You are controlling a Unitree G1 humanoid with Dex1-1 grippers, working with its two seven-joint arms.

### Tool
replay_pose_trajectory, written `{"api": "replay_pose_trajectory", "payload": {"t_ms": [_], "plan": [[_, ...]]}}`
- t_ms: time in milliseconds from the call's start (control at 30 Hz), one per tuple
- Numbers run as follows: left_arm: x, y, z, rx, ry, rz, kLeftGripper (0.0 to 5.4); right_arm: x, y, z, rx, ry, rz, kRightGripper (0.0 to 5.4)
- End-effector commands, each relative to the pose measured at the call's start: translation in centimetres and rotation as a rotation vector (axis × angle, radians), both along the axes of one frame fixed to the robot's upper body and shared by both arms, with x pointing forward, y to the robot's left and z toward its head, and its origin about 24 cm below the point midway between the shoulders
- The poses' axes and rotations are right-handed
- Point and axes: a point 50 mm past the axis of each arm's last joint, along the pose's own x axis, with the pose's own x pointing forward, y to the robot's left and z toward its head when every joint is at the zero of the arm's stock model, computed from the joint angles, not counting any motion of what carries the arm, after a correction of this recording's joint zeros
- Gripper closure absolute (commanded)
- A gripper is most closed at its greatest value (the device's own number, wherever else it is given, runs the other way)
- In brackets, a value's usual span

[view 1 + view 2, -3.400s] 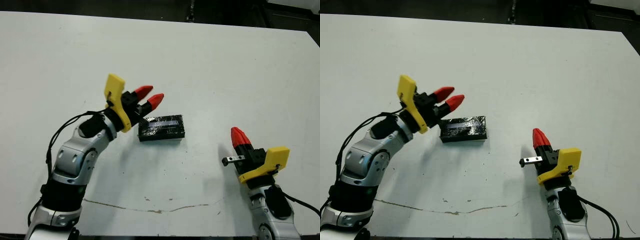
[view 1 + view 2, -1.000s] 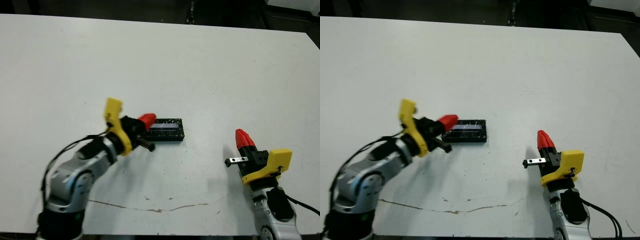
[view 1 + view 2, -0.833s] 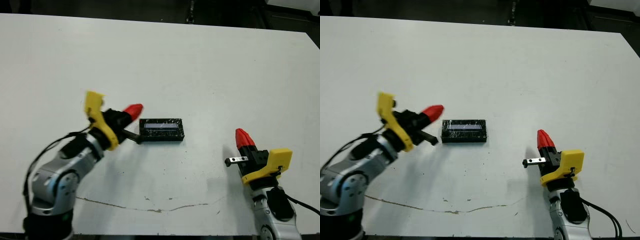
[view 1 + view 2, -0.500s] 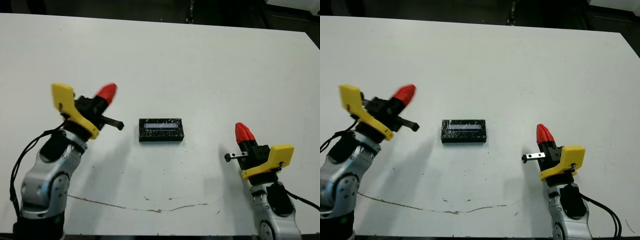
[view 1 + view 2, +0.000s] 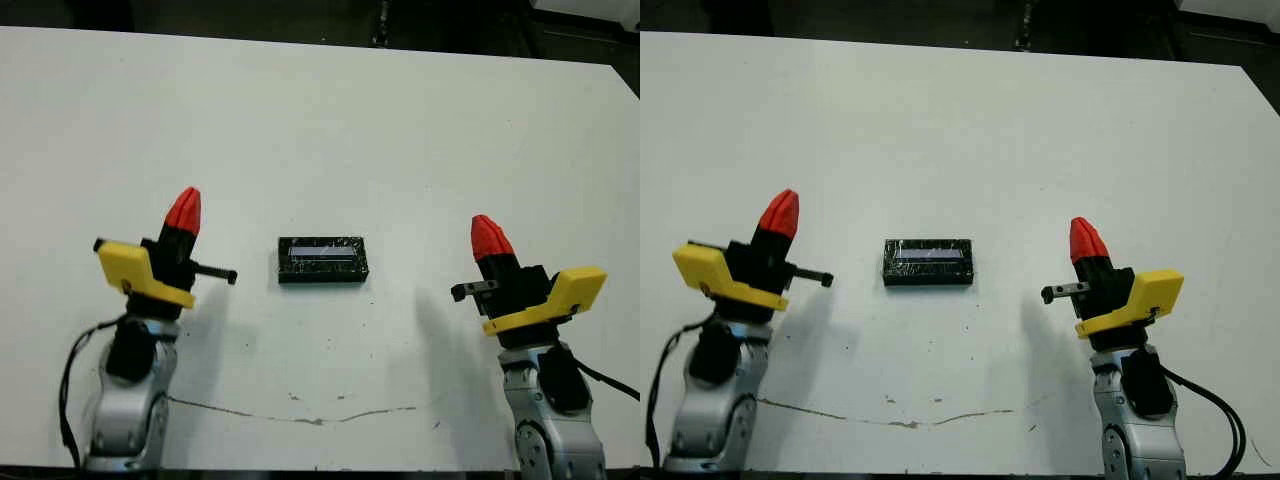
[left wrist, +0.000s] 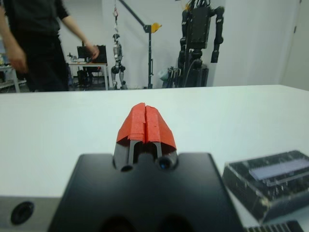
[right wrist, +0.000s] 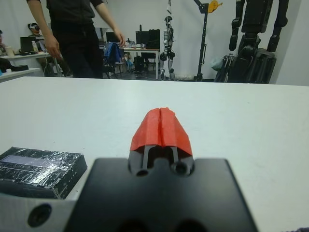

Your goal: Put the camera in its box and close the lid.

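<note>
- Since the earlier pictures, the left gripper [image 5: 186, 206] is being seen drawn back from the lid [image 5: 322, 260] to the table's left side, fingers pressed together and holding nothing.
- From that retreat, the closing step is being judged as finished: the lid is lying flat over the box, which is being hidden beneath it, and no camera is being shown anywhere on the table [image 5: 400, 130].
- Between the two grippers, well apart from each, the covered box is sitting near the table's middle.
- On the right, the right gripper [image 5: 486, 236] is being held about level, fingers likewise together and empty, touching nothing.
</note>
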Motion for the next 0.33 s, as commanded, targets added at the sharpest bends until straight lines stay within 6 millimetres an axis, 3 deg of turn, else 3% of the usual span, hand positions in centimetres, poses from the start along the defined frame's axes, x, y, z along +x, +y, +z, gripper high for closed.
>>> {"api": "replay_pose_trajectory", "payload": {"t_ms": [33,333], "plan": [[-0.48,-0.07,-0.81,-0.008,0.022,0.014,5.39,0.01,-0.20,0.02,-0.013,0.012,-0.024,5.40],[-0.43,-0.37,-0.67,0.000,0.015,0.013,5.39,-0.09,0.01,-0.32,-0.013,0.033,-0.024,5.40]]}}
